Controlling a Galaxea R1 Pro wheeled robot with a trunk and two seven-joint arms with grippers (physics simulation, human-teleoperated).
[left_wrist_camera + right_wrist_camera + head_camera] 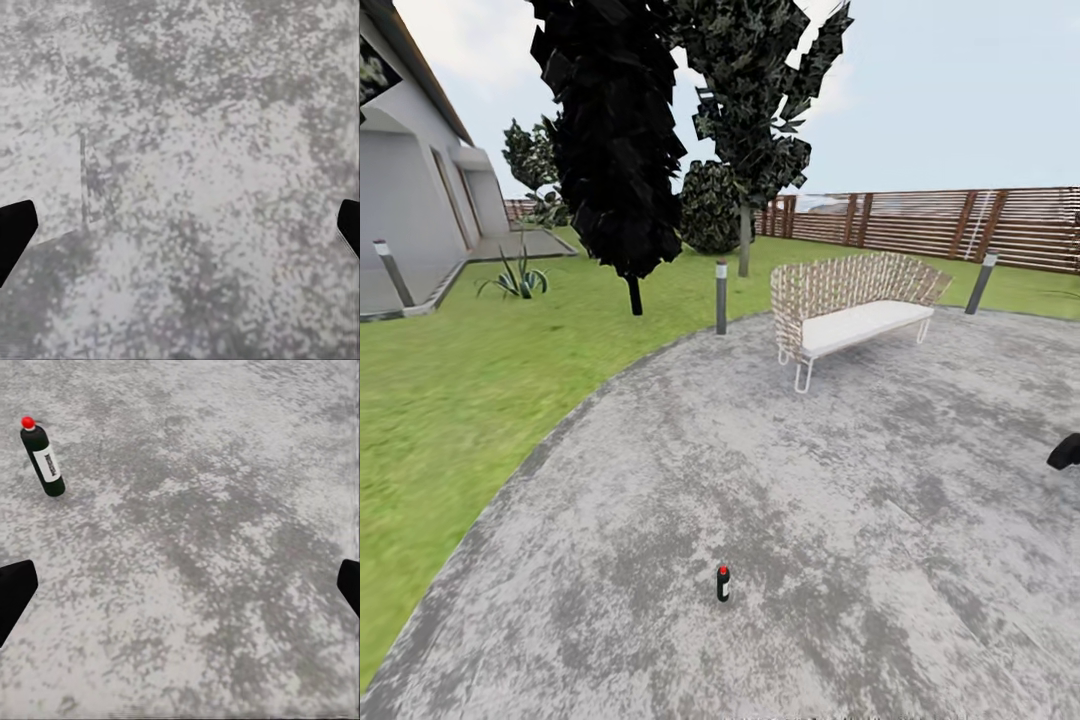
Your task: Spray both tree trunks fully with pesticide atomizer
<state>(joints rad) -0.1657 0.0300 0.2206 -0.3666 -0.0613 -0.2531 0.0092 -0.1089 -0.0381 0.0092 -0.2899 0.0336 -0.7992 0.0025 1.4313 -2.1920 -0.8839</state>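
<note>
Pesticide atomizer (723,583) stands upright on the grey stone floor (880,480), low centre in the head view, alone, nothing touching it. Right wrist view shows the same bottle (43,457): dark body, white label, red cap on top; the helper-style grey trigger head isn't what shows here, the top reads red and round. Looks small, rigid, light, probably smooth plastic, so likely to tip or slip if nudged. Best hold, in my judgement: around the mid-body at the label, jaws square to it, below the cap.

Right gripper (180,585) hangs over paving with the bottle off to one side, well apart; fingertips at both frame edges, spread wide, nothing between. Left gripper (180,225) same, wide and empty over bare floor.

Beyond: wicker bench (850,305), bollard light (721,297), lawn (450,400), slat fence (960,225), dark-leaved trees (615,140), house (410,190).

Thick pale trunks not made out. A dark arm part (1065,452) is cut off at the right edge. Nozzle direction unreadable.
</note>
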